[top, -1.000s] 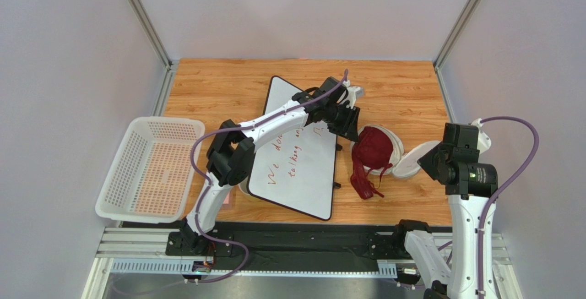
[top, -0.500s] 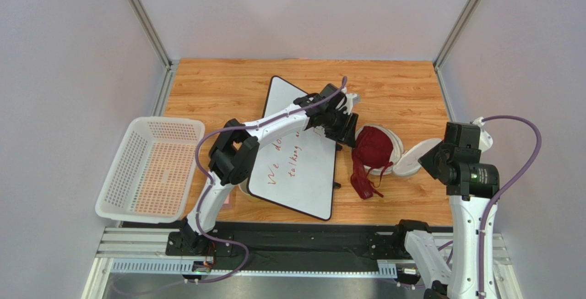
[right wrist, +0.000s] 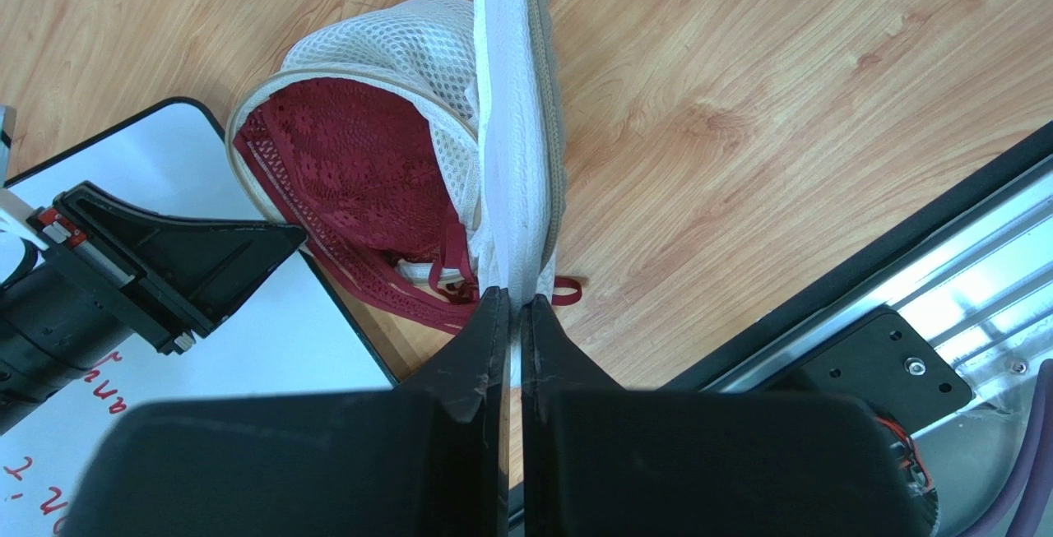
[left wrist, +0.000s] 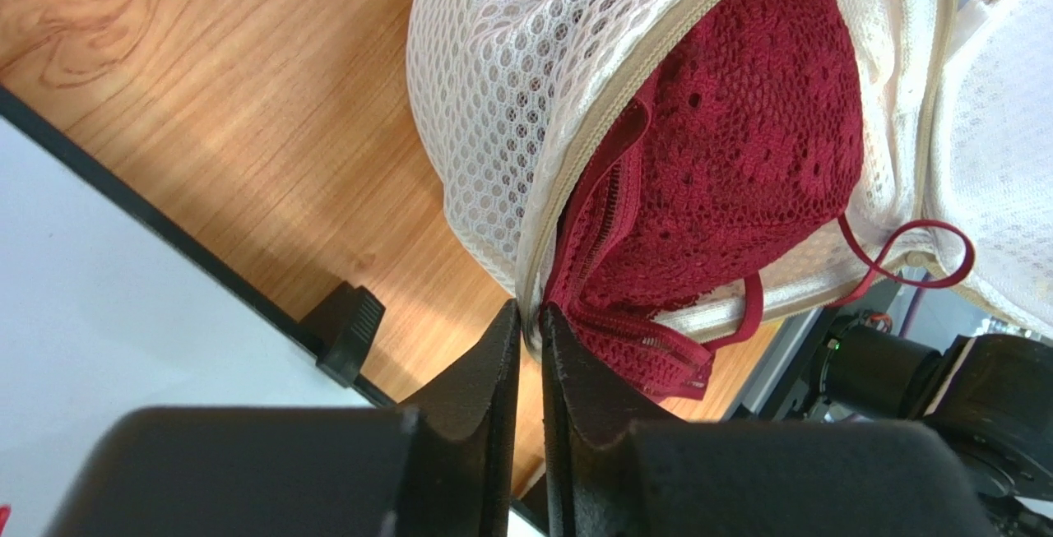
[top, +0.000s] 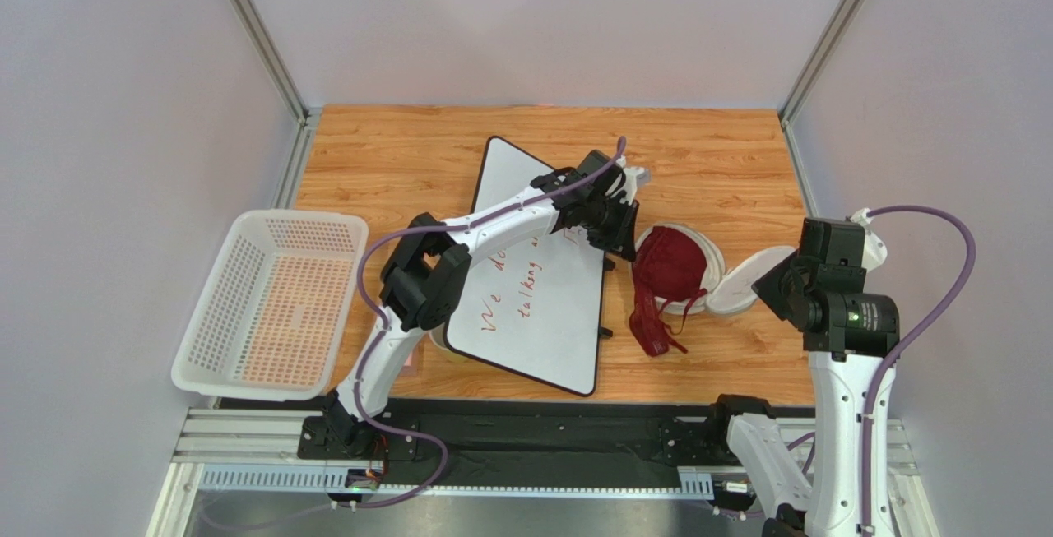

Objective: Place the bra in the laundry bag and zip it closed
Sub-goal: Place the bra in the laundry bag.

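The maroon bra (top: 668,268) lies partly inside the white mesh laundry bag (top: 705,245), with a band and straps spilling out over the near rim onto the wood. In the left wrist view the bra (left wrist: 742,155) fills the bag (left wrist: 519,81), and my left gripper (left wrist: 532,313) is pinched on the bag's zipper rim. My right gripper (right wrist: 515,300) is shut on the edge of the bag's disc lid (right wrist: 513,130), holding it upright beside the bra (right wrist: 359,179). From above, the left gripper (top: 622,241) sits at the bag's left and the right gripper (top: 773,284) by the lid (top: 739,290).
A whiteboard (top: 532,303) with red handwriting lies just left of the bag, under the left arm. A white perforated basket (top: 266,303) stands at the left edge. Grey walls close in the table on three sides, and a metal rail runs along the near edge.
My left gripper has lowered slightly at the bag's rim and closed its jaws on it. The right arm and the lid stay as they were.
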`<state>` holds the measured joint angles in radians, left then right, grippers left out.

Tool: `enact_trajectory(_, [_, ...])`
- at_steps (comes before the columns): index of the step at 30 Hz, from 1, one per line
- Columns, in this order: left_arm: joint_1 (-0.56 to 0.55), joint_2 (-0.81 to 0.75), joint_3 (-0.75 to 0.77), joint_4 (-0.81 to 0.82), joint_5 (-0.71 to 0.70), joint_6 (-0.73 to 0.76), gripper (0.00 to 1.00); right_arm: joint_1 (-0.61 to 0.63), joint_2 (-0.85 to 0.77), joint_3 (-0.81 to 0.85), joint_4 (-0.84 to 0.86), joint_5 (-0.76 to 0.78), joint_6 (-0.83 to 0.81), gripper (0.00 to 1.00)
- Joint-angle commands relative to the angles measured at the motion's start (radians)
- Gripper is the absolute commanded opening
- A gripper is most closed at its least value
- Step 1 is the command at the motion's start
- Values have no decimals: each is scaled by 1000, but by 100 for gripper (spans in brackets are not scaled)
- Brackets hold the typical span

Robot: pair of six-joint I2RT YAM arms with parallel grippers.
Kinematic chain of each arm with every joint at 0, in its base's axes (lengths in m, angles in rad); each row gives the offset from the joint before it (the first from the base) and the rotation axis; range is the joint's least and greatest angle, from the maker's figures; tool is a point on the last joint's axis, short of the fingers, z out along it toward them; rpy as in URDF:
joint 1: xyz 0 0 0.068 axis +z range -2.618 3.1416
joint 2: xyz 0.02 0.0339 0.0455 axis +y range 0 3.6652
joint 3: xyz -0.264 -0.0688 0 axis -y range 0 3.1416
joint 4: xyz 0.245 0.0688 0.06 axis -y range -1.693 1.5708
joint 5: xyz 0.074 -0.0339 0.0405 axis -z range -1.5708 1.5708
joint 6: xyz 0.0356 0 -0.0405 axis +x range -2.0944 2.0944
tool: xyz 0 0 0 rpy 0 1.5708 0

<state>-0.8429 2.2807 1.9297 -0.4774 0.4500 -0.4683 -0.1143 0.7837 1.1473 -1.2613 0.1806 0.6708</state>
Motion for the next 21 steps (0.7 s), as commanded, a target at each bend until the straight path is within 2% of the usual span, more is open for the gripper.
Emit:
enact_trajectory(1, [1, 25, 69, 25, 44, 2, 11, 5, -8, 40, 8, 0, -22, 0])
enact_trajectory(2, [1, 25, 84, 20, 53, 0, 5, 5, -9, 37, 11, 5, -23, 0])
enact_trajectory(4, [-1, 20, 100, -3, 56, 14, 0, 5, -8, 37, 11, 8, -34, 0])
enact_trajectory(7, [-8, -21, 111, -48, 65, 17, 0, 14, 2, 86, -7, 77, -71, 0])
enact_trajectory(11, [-33, -154, -1, -44, 79, -27, 0, 39, 40, 221, -85, 178, -128, 0])
enact_trajectory(15, [-36, -231, -72, -24, 101, -81, 0, 54, 54, 308, -125, 152, -157, 0])
enact_trajectory(17, [-33, -219, -71, -39, 69, -63, 0, 56, 39, 258, -106, 148, -158, 0])
enact_trajectory(18, [-33, -186, -66, -43, 50, -56, 0, 56, 26, 147, -86, 145, -160, 0])
enact_trajectory(21, [-31, -104, 38, -145, 78, -32, 0, 56, -12, 2, -10, 111, -148, 0])
